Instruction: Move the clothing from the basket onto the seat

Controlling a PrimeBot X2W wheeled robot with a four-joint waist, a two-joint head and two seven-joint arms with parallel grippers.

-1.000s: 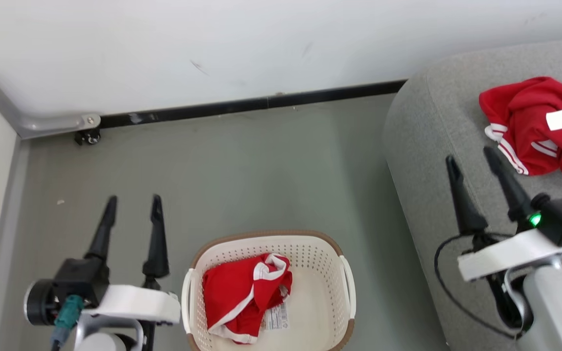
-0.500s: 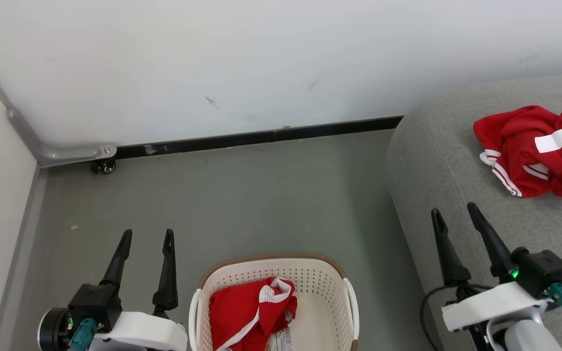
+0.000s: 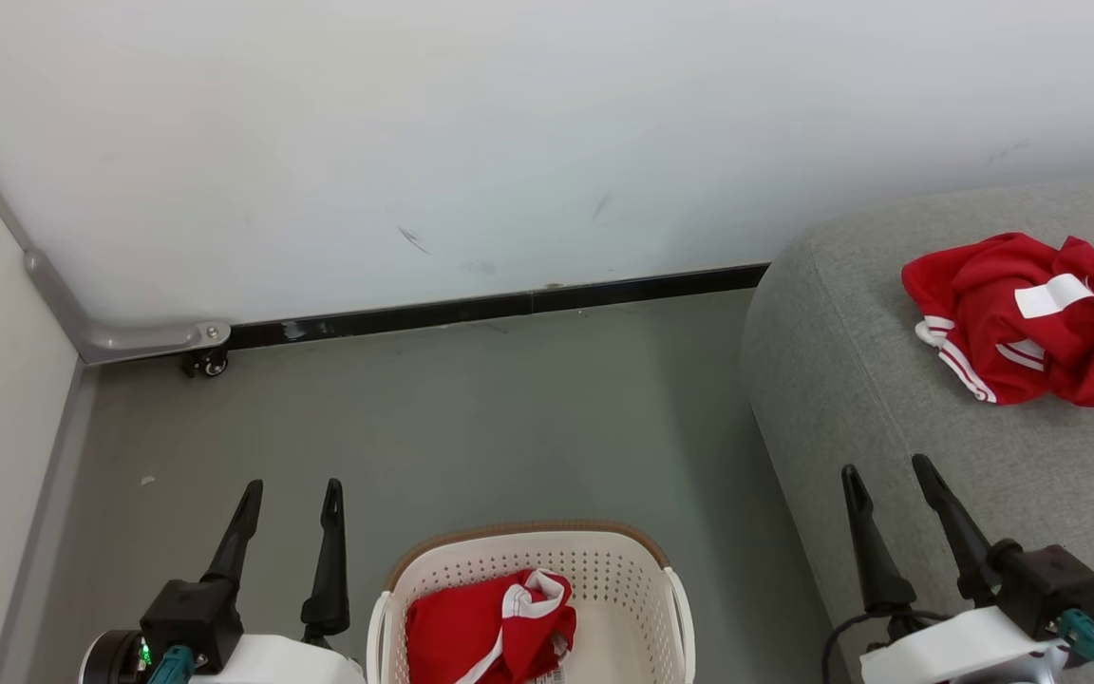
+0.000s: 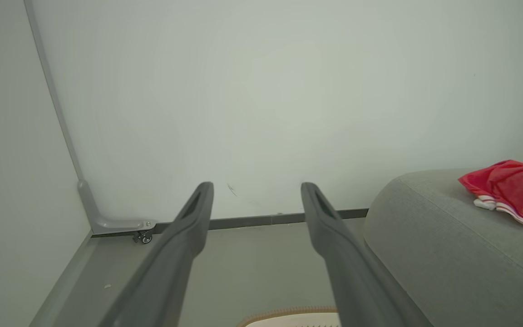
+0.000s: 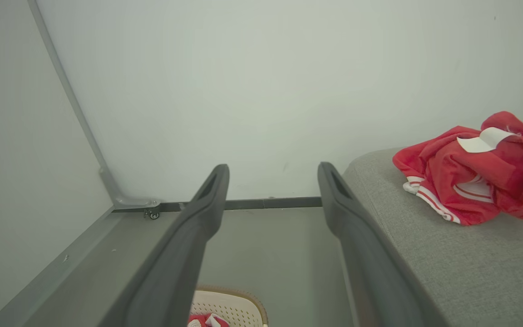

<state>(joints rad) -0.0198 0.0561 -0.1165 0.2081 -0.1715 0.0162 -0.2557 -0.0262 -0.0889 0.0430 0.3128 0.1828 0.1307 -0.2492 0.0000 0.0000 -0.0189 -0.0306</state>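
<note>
Since the shorts (image 3: 471,632) sit in the basket (image 3: 528,528) just right of the left tool (image 3: 292,486) (top (image 3: 1022,332) is on the seat (image 3: 851,380)), that arm's nearer; it and the right tool (image 3: 886,465) gape empty.

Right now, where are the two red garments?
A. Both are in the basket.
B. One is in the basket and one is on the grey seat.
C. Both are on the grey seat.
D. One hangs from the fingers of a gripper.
B: the red shorts lie inside the basket, the red top rests on the seat, and the left gripper and right gripper are open, holding nothing.
</note>
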